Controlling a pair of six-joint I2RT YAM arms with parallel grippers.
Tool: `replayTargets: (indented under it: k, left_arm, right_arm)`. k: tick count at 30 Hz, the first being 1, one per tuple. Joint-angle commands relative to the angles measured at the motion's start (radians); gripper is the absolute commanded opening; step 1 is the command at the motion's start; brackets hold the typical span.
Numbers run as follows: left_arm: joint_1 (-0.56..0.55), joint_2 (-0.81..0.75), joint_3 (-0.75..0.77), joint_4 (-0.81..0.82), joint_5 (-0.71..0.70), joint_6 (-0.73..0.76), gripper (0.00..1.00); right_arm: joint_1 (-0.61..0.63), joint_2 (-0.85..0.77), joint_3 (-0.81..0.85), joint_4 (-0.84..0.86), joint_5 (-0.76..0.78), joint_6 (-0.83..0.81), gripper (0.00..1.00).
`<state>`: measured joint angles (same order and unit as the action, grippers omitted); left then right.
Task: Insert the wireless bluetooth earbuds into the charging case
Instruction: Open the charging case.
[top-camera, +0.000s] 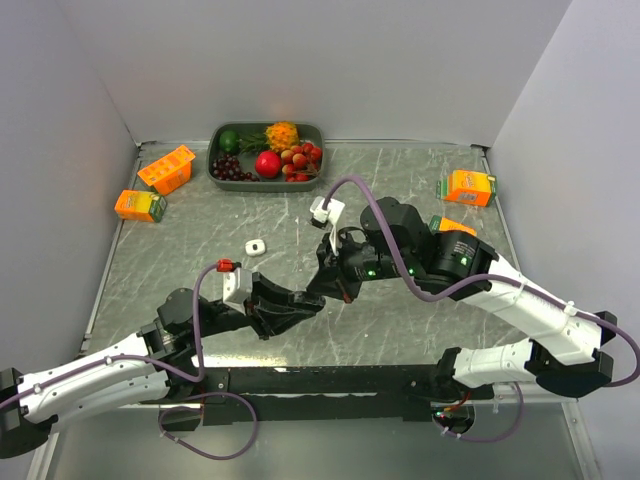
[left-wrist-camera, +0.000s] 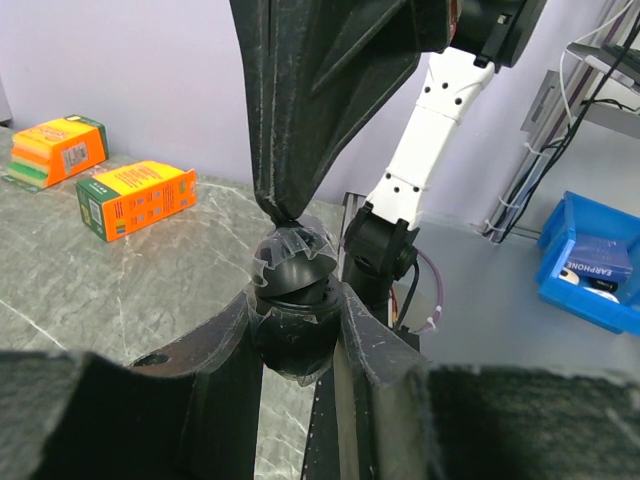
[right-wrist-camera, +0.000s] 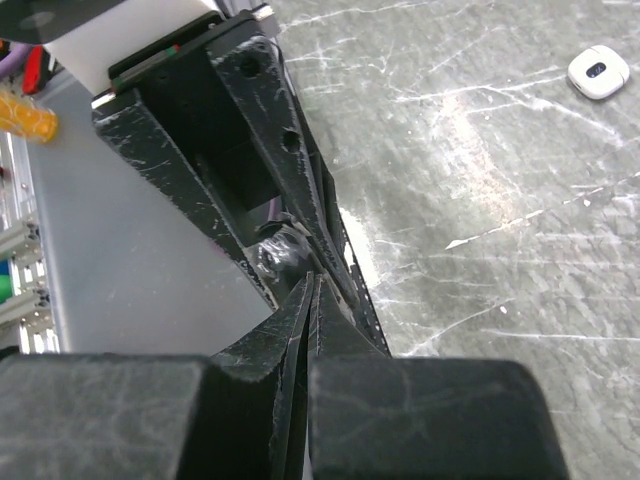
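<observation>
My left gripper (top-camera: 303, 299) is shut on a round glossy black charging case (left-wrist-camera: 293, 345), held above the table between its two fingers (left-wrist-camera: 225, 345). My right gripper (top-camera: 323, 287) is shut, and its tips (left-wrist-camera: 285, 212) touch the top of the case from above. In the right wrist view the case (right-wrist-camera: 281, 256) shows just past my right gripper (right-wrist-camera: 312, 282). I cannot see whether anything is pinched between the right tips. A small white case (top-camera: 255, 247) lies on the table left of both grippers and also shows in the right wrist view (right-wrist-camera: 597, 72). The black earbuds are not visible.
A green tray (top-camera: 312, 133) of fruit stands at the back. Two orange cartons (top-camera: 166, 168) (top-camera: 140, 205) lie at the back left, two more at the back right. A blue bin (left-wrist-camera: 560, 240) sits off the table.
</observation>
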<state>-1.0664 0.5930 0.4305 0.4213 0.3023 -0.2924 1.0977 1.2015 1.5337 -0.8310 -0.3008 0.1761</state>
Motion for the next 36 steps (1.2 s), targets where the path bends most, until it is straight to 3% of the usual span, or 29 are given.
replayTargets:
  k: [1, 23, 32, 33, 36]
  left_arm:
    - [0.003, 0.002, 0.028, 0.076, -0.029, 0.004, 0.01]
    - [0.003, -0.022, 0.056, 0.108, -0.117, 0.006, 0.01]
    - [0.003, -0.022, 0.056, 0.106, -0.123, 0.007, 0.01]
    - [0.003, -0.021, 0.056, 0.1, -0.115, 0.006, 0.01]
    - [0.003, -0.024, 0.044, 0.079, -0.107, -0.005, 0.01]
  right_arm:
    - [0.051, 0.021, 0.031, -0.037, -0.029, -0.007, 0.0]
    - [0.109, 0.075, 0.017, -0.08, -0.124, -0.015, 0.0]
    - [0.126, 0.049, 0.028, -0.074, -0.043, -0.007, 0.0]
    - [0.125, 0.035, 0.025, -0.044, -0.022, -0.001, 0.04]
    - [0.125, -0.011, 0.039, -0.016, 0.06, 0.011, 0.32]
